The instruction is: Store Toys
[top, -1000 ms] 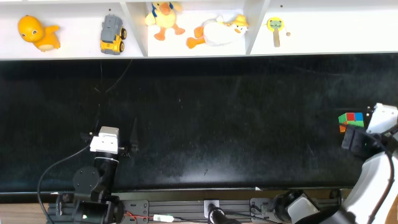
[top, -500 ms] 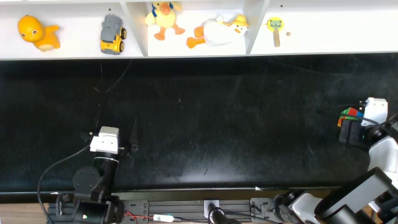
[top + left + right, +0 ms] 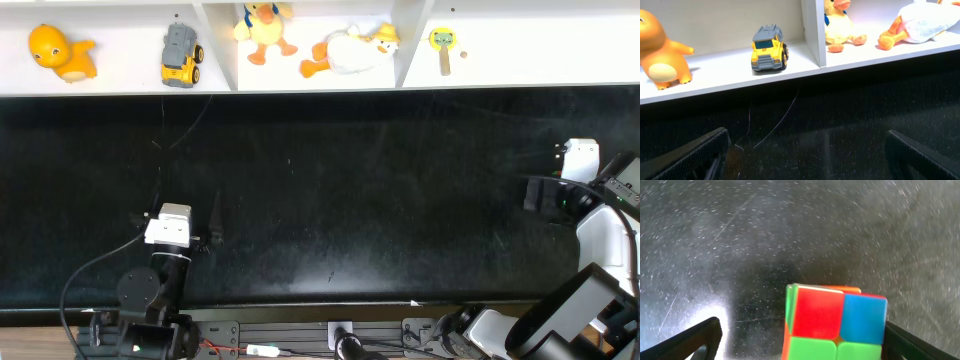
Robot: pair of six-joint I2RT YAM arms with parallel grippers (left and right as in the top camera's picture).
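Observation:
A colour cube (image 3: pixel 836 321) with red, blue and green faces lies on the black mat. It sits between the fingers of my right gripper (image 3: pixel 802 330), close to one finger and with a gap to the other. That gripper (image 3: pixel 538 194) is open at the table's right edge, and in the top view it covers the cube. My left gripper (image 3: pixel 807 160) stays open near the front left (image 3: pixel 185 222), holds nothing and faces the white shelf (image 3: pixel 812 35).
The shelf (image 3: pixel 220 60) along the back holds an orange figure (image 3: pixel 60 52), a yellow truck (image 3: pixel 182 55), a yellow plush duck (image 3: pixel 264 30), a white plush goose (image 3: pixel 350 50) and a small yellow toy (image 3: pixel 443 45). A cable (image 3: pixel 90 275) trails by the left arm.
My right gripper has moved away from the front edge and slightly left, coming over the cube, which the top view no longer shows. The left arm has not moved.

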